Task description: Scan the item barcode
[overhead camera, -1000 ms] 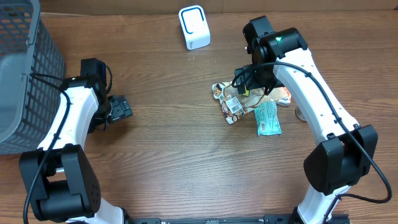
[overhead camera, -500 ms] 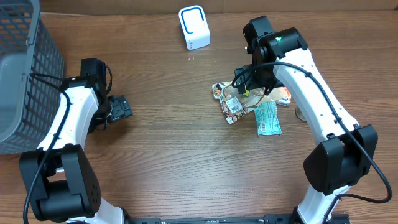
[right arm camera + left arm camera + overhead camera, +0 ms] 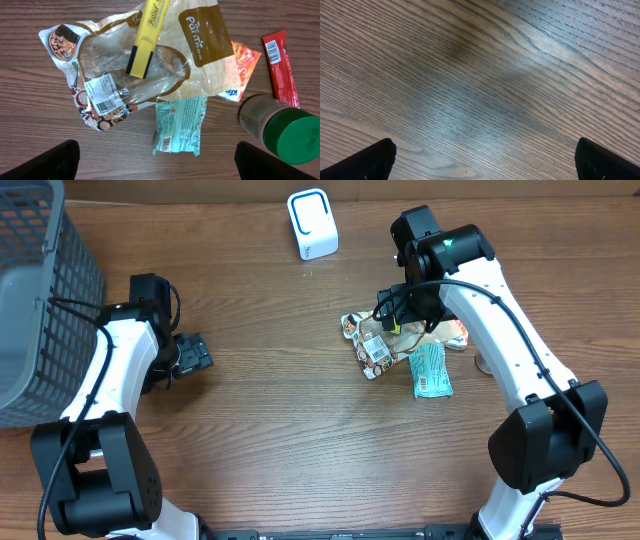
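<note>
Two pincers, both spread wide and empty: the right pincer (image 3: 160, 167) hovers right over the pile, well placed, I'd say, to pick, while the left pincer (image 3: 482, 162) hangs above bare wood surface (image 3: 280, 430) near the one grey basket (image 3: 40, 300). Six items bunch together, one of each: nut pouch (image 3: 95, 55) with barcode label (image 3: 105, 100) face-up, yellow highlighter (image 3: 145, 42) on top of it, teal packet (image 3: 177, 125), orange packet (image 3: 242, 70), red bar (image 3: 280, 67), green-lidded jar (image 3: 285, 130). One white scanner (image 3: 312, 223) stands well apart, so nothing's scanned yet.

Yellow marker (image 3: 145, 37), teal packet (image 3: 178, 125), red bar (image 3: 281, 67), green-lidded jar (image 3: 287, 135) — brown wood-grain table (image 3: 30, 130)
</note>
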{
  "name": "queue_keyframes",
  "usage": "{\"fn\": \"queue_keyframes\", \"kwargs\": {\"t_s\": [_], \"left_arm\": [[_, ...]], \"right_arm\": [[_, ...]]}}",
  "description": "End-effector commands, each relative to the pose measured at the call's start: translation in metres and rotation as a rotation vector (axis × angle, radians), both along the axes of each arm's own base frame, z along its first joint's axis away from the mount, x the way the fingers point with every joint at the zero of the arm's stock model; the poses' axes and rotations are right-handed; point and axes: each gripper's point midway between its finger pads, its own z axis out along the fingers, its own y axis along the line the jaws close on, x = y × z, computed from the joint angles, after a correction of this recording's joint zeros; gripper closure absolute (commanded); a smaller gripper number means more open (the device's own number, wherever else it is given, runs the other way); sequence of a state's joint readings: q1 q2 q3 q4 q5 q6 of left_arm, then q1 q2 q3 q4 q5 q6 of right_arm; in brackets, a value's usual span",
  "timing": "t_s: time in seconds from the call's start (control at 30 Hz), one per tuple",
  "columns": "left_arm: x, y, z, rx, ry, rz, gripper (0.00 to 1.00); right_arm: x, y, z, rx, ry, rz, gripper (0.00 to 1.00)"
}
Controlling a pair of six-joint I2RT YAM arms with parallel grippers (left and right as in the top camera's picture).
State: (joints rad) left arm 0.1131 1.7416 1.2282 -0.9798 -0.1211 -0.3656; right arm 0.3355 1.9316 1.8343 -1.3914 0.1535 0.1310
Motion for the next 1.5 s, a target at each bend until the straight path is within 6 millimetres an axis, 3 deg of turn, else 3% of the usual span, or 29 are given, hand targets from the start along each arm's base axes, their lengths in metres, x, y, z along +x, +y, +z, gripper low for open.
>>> {"fn": "queue_keyframes", "kwargs": {"t_s": [0.0,0.27,0.37,0.43,0.63,0.9,1.07,1.2,1.47], "left_arm": [[-0.002,0.001,-0.002,0.009,0.011,-0.013,0.00],[-0.002,0.001,-0.001,0.009,0.010,-0.012,0.00],[0.000,0.001,0.010,0.013,-0.026,-0.013,0.00],[0.002,-0.002,0.025,0.019,-0.076,-0.022,0.00],[0.000,-0.006,0.104,0.046,-0.330,-0.032,0.00],[-0.038,-0.010,0.207,0.083,-0.685,-0.029,0.00],[-0.057,-0.011,0.236,0.095,-0.796,-0.028,0.00],[-0.062,-0.012,0.242,0.097,-0.820,-0.028,0.00],[-0.091,-0.014,0.269,0.110,-0.937,-0.026,0.00]], "right_arm": [[-0.001,0.000,0.001,0.003,-0.004,-0.004,0.00],[-0.001,0.000,0.001,0.003,-0.004,-0.004,0.00],[-0.001,0.000,0.001,0.003,-0.004,-0.004,0.00],[-0.001,0.000,0.001,0.003,-0.004,-0.004,0.00],[-0.001,0.000,0.001,0.003,-0.004,-0.004,0.00],[-0.001,0.000,0.001,0.003,-0.004,-0.004,0.00],[-0.001,0.000,0.001,0.003,-0.004,-0.004,0.00],[-0.001,0.000,0.001,0.003,-0.004,-0.004,0.00],[-0.001,0.000,0.001,0.003,-0.004,-0.004,0.00]]}}
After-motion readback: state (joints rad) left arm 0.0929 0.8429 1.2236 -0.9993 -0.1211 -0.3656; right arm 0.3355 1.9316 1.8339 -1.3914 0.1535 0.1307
